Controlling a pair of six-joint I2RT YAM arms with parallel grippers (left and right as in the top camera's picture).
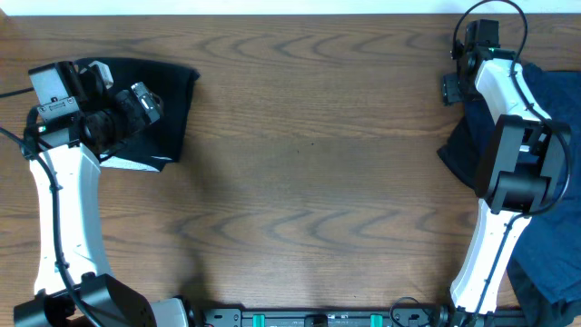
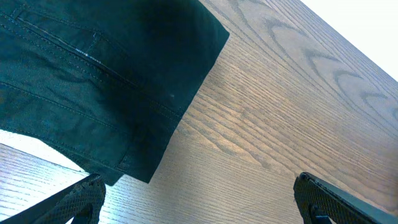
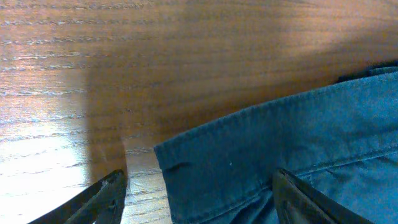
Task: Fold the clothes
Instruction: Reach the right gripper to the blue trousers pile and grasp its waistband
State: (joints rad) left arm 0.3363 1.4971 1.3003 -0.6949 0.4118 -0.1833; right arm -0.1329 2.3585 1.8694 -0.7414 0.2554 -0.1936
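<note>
Clothes at both ends of bench [image 1: 318,136]: black garment [image 1: 172,100] far left, navy garment [image 1: 563,91] at right edge, open wood between. Left gripper [image 2: 199,208] jaws wide, beside black hem. Right gripper [image 3: 199,202] jaws wide, straddling navy hem, shown only in wrist view.

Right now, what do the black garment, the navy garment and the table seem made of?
Black garment: probably woven cotton, matte; stitched seams show. Navy garment: similar woven cloth, matte, stitched hem. Table: wood or wood-look laminate, slight sheen, visible grain.

White arms [image 1: 65,213], black joints [image 1: 516,174], cables [image 1: 524,34]
</note>
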